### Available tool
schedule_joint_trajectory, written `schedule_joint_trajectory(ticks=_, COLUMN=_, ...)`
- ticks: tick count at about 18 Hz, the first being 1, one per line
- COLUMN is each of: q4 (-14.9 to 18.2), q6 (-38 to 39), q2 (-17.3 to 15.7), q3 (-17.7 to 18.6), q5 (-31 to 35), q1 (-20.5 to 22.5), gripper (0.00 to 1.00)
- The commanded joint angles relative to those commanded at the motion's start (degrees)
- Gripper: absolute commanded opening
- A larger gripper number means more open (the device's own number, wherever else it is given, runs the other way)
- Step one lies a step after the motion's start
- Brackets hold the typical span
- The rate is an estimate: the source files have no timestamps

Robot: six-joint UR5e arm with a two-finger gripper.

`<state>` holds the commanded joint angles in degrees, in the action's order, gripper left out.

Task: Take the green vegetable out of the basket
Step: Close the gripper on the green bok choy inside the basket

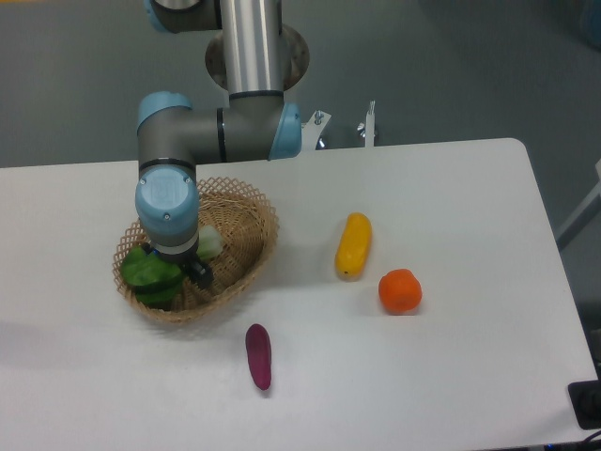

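Note:
The green vegetable (143,271) lies in the left half of the woven basket (266,224), dark leaves to the left and its pale stalk end poking out to the right of my wrist. My gripper (194,273) is down inside the basket, right over the middle of the vegetable. The arm's blue-capped wrist hides most of the fingers and the stalk. Only a dark fingertip shows beside the leaves, so I cannot make out how the jaws stand or whether they touch the vegetable.
A yellow oblong vegetable (353,245) and an orange fruit (400,290) lie right of the basket. A small purple vegetable (258,356) lies in front of it. The arm's base stands behind the table's far edge.

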<state>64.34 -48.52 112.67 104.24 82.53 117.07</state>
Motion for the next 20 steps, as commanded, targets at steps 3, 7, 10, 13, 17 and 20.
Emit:
schedule_joint_trajectory(ticks=3, q4=-0.09, q6=1.23, q2=0.36, q3=0.09, q5=0.09, q1=-0.09, gripper=1.0)
schedule_joint_trajectory(ticks=7, q4=0.52, q6=1.93, q2=0.01, q3=-0.18, q5=0.09, q1=-0.09, gripper=0.42)
schedule_joint_trajectory(ticks=10, q4=0.7, q6=2.89, q2=-0.96, q3=-0.18, q5=-0.09, q1=-0.09, gripper=0.04)
schedule_joint_trajectory(ticks=13, q4=2.98, q6=3.87, q2=-3.32, q3=-0.44, q5=-1.58, q1=0.35, gripper=0.0)
schedule_joint_trajectory(ticks=17, q4=4.48, q6=3.87, q2=-6.14, q3=-1.06, q5=-1.85, q1=2.45, gripper=0.0)
schedule_joint_trajectory(ticks=20, q4=4.04, q6=3.17, q2=-7.11, q3=-2.46, q5=-1.5, q1=4.39, gripper=0.02)
